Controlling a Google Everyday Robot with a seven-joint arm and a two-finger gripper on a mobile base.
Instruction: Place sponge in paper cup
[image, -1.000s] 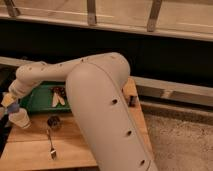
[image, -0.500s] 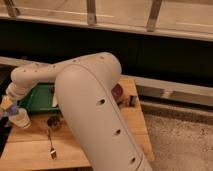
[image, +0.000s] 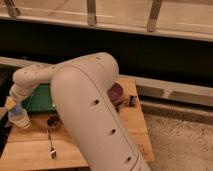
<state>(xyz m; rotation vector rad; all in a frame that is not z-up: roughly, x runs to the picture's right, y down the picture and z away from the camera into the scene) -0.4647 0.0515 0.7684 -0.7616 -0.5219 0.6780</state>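
My gripper (image: 15, 106) is at the far left edge of the wooden table (image: 30, 150), right above the paper cup (image: 21, 120). A bit of the blue sponge (image: 17, 109) shows at the gripper's tip, just over the cup's rim, and the gripper is shut on it. The cup is off-white and stands upright near the table's left edge. My large white arm (image: 90, 115) fills the middle of the view and hides much of the table.
A green tray (image: 41, 97) lies behind the cup, partly hidden by the arm. A small dark metal can (image: 53, 121) and a metal utensil (image: 51, 148) are to the right of the cup. A purple object (image: 116, 92) sits at the back right.
The arm's elbow has swung left and covers more of the tray but less of the table's right side. The gripper has stayed over the cup with the sponge, slightly lower.
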